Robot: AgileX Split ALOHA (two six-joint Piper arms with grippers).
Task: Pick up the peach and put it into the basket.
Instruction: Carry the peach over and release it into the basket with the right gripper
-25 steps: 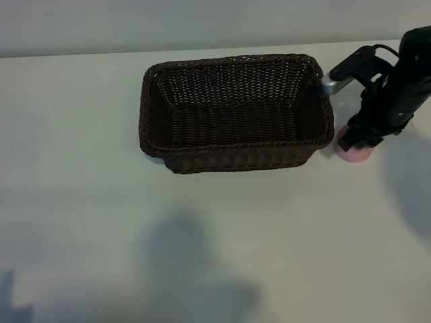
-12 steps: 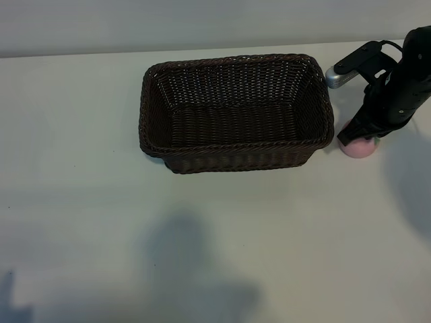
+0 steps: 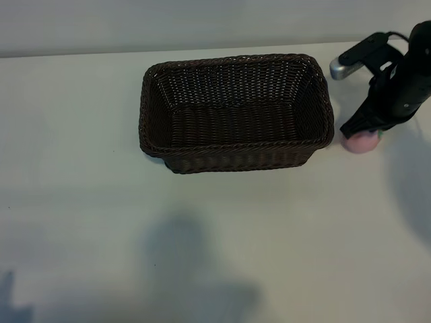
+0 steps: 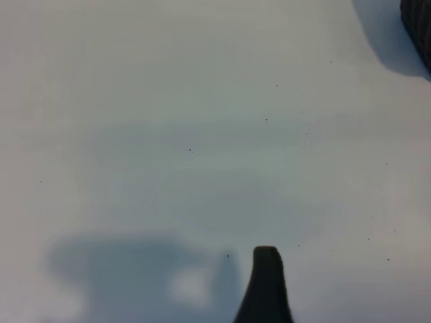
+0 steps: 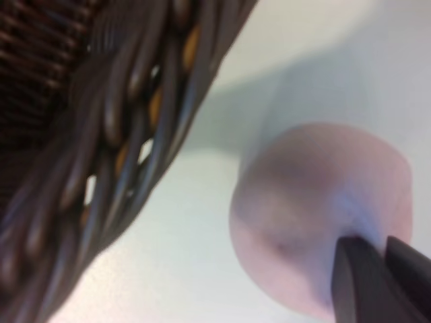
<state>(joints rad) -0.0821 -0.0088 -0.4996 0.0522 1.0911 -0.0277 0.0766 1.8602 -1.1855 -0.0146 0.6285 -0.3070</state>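
Observation:
The pale-pink peach (image 3: 361,142) is just off the right end of the dark-brown wicker basket (image 3: 236,111), apart from its wall. My right gripper (image 3: 363,128) is starting to lift the peach. In the right wrist view its two dark fingertips (image 5: 350,272) stand almost together, pinched into the top of the peach (image 5: 316,208), with the basket wall (image 5: 114,134) close beside it. Of my left gripper only one finger (image 4: 266,282) shows in the left wrist view, over bare table, with nothing held.
The white tabletop (image 3: 222,242) spreads wide in front of the basket, crossed by soft shadows. A corner of the basket (image 4: 421,23) shows at the edge of the left wrist view. The table's far edge runs just behind the basket.
My right gripper has closed its fingers onto the top of the peach. Gripper and peach have shifted slightly to the right and away from the table's front edge. The left arm has not moved.

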